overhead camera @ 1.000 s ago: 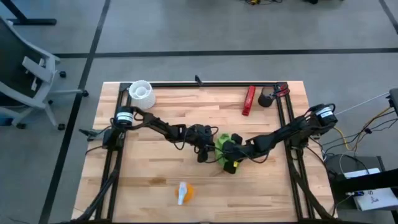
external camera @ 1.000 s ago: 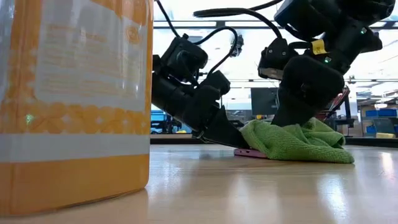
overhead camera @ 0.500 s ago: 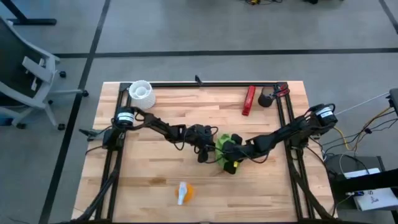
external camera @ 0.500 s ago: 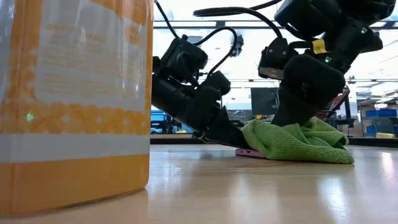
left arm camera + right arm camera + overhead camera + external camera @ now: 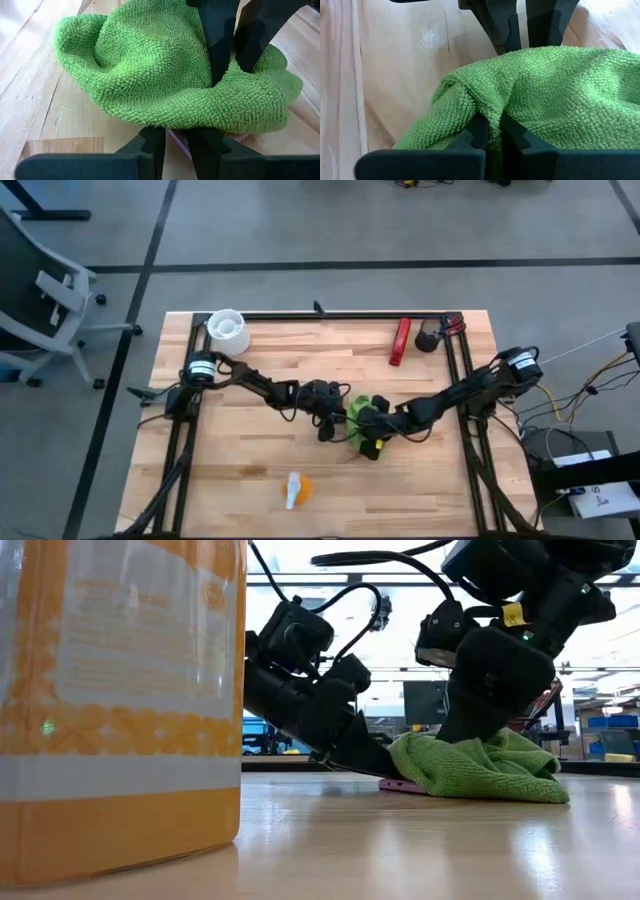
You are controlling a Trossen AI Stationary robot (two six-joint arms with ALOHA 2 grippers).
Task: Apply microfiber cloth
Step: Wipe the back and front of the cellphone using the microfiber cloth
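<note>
A: Where was the microfiber cloth?

B: Bunched near the middle of the wooden table, between the two arms. In the low view it lay in a heap on top of a thin pinkish object, of which only an edge showed from under the green fabric.

A: Could you tell what that object was?

B: No. The cloth covered nearly all of it. The left wrist view showed only a sliver of the same pinkish edge under the fold.

A: And the right gripper?

B: It pressed down into the cloth from the right side, and its fingers were pinched together on a ridge of fabric. The fingertips themselves were buried in the pile.

A: The left gripper?

B: It sat low at the cloth's left edge, the tips touching the fabric, with the pinkish edge showing in the narrow gap between its fingers. I could not tell whether it gripped that edge or merely rested there.

A: Anything else hard to make out?

B: In the high view the grippers and cloth merged into one dark and green cluster. An orange-and-white spray bottle stood near the front edge; in the low view it filled the left side, cropped and blurred.
</note>
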